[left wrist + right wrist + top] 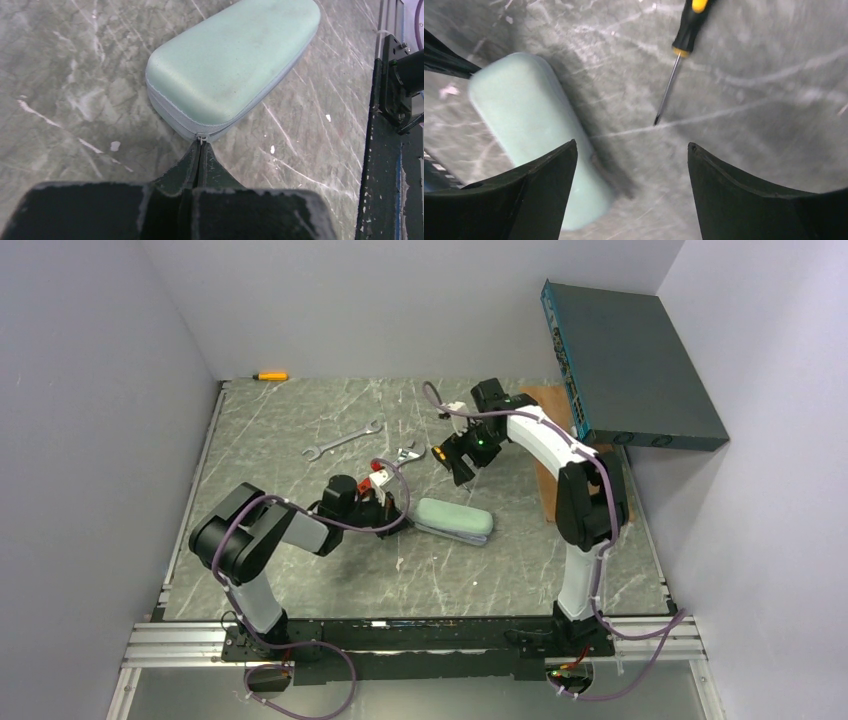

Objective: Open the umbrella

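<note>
Marble table (300, 570): left fingers (214, 169) pinch case (235, 60) zipper (201, 138), right fingers (539, 182) spread.

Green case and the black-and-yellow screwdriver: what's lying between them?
Nothing: the right wrist view shows only bare tabletop between the green case and the screwdriver.

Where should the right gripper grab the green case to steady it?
Probably across its narrow width near the free end, coming down from above. The case lies flat, long and rounded, so the long sides suit the open right gripper; the left gripper is shut at the other end.
</note>
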You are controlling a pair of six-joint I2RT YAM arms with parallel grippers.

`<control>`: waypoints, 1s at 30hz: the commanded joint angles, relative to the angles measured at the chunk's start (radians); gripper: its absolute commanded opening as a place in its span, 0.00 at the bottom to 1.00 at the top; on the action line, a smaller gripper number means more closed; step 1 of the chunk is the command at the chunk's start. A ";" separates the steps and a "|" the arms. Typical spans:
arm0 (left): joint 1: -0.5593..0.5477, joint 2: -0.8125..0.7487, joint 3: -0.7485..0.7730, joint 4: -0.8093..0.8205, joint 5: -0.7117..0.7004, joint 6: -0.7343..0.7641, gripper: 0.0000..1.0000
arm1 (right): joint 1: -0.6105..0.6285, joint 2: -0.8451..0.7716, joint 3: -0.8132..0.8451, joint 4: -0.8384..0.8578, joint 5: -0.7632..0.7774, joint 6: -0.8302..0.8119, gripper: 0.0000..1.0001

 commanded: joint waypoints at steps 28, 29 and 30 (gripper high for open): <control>-0.061 -0.025 -0.008 0.007 -0.051 0.073 0.00 | -0.084 -0.126 -0.416 0.009 -0.039 0.487 0.41; -0.050 -0.026 -0.015 0.011 -0.044 0.067 0.00 | -0.087 -0.115 -0.420 0.020 -0.021 0.468 0.30; -0.039 -0.029 -0.023 0.016 -0.037 0.058 0.00 | -0.090 -0.109 -0.425 0.036 -0.008 0.447 0.16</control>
